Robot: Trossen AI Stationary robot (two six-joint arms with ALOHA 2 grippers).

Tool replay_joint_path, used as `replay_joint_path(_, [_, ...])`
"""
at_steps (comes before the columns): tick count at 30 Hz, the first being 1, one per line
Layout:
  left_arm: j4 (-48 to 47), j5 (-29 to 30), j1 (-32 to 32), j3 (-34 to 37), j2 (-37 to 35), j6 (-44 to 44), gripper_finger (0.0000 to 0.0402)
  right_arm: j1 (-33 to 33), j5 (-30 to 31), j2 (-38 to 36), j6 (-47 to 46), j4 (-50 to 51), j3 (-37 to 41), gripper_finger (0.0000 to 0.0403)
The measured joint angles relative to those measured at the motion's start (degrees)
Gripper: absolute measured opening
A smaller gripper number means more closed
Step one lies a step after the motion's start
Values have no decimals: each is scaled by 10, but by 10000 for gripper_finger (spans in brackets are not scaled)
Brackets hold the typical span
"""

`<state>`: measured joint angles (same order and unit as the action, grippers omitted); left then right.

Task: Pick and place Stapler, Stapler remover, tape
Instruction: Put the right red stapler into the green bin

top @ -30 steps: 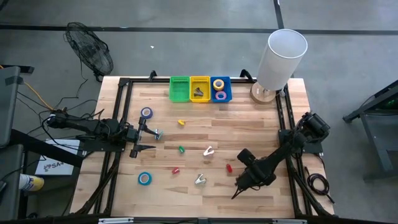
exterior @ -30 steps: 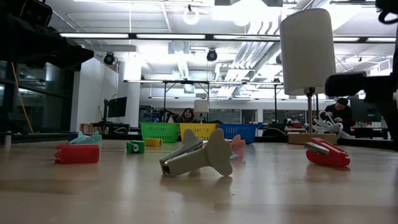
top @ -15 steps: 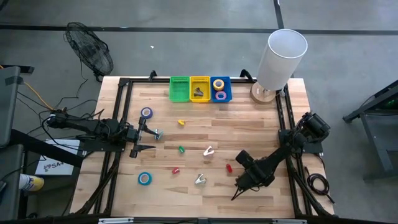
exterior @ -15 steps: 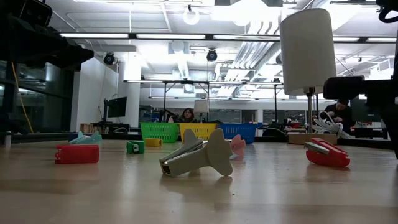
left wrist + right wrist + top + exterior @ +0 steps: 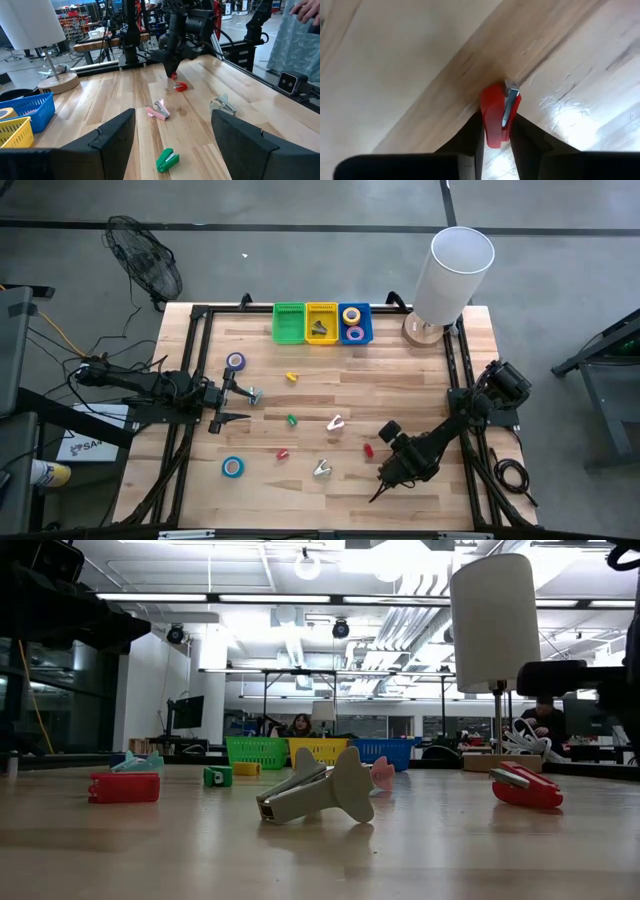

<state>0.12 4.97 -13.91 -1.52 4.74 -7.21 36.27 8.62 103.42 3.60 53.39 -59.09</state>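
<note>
A red stapler (image 5: 368,450) lies flat on the table right of centre; it also shows in the low view (image 5: 525,786). My right gripper (image 5: 496,131) has closed and points down over it, one finger on each side of the stapler (image 5: 496,117). The fingers grip it. My left gripper (image 5: 238,400) is open and empty at the table's left, next to a teal stapler remover (image 5: 255,393). Tape rolls lie at the left (image 5: 235,361) and near left (image 5: 232,467).
Green (image 5: 289,322), yellow (image 5: 321,323) and blue (image 5: 353,324) baskets stand at the far edge; the blue one holds two tape rolls. A white lamp (image 5: 452,270) stands far right. Small yellow (image 5: 292,377), green (image 5: 292,420) and red (image 5: 283,452) staplers and silvery removers (image 5: 335,423) (image 5: 321,469) lie mid-table.
My right gripper has crept a little toward the table's left, toward the red stapler. The stapler and the other things have stayed where they were.
</note>
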Motion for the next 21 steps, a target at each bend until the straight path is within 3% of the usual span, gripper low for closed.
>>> replay_joint_path(10, [0, 0, 0, 0, 0, 0, 259, 0, 46, 0, -213, -35, 0, 63])
replay_joint_path(15, [0, 0, 0, 0, 0, 0, 259, 0, 83, 0, -341, -87, 0, 63])
replay_joint_path(21, [0, 0, 0, 0, 0, 0, 259, 0, 130, 0, -425, -178, 0, 63])
